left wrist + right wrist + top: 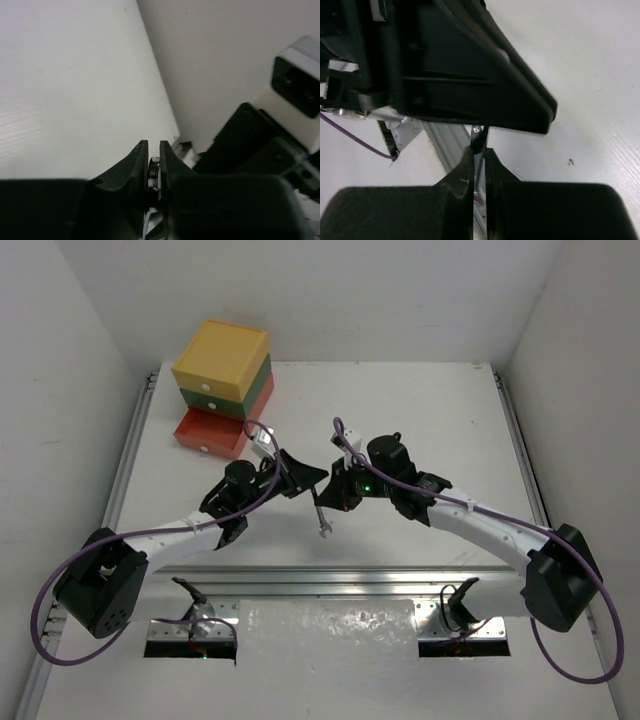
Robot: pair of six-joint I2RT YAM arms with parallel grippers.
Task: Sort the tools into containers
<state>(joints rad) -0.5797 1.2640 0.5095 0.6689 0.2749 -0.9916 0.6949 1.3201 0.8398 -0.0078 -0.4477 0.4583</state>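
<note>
A small silver wrench (320, 517) hangs upright over the middle of the table, its open end down. My left gripper (316, 480) and right gripper (336, 494) meet at its upper end. In the left wrist view the left gripper (153, 144) is shut on a thin silver piece (154, 169). In the right wrist view the right gripper (479, 150) is shut on the wrench (478, 137), right under the left gripper's black finger (470, 75). The drawers stand at the far left: yellow (222, 362) on top, green (262, 392), and red-orange (208, 430) pulled out. Other tools are out of view.
White walls close the table on the left, back and right. A metal rail (330, 580) runs along the near edge in front of the arm bases. Purple cables (260, 495) loop along both arms.
</note>
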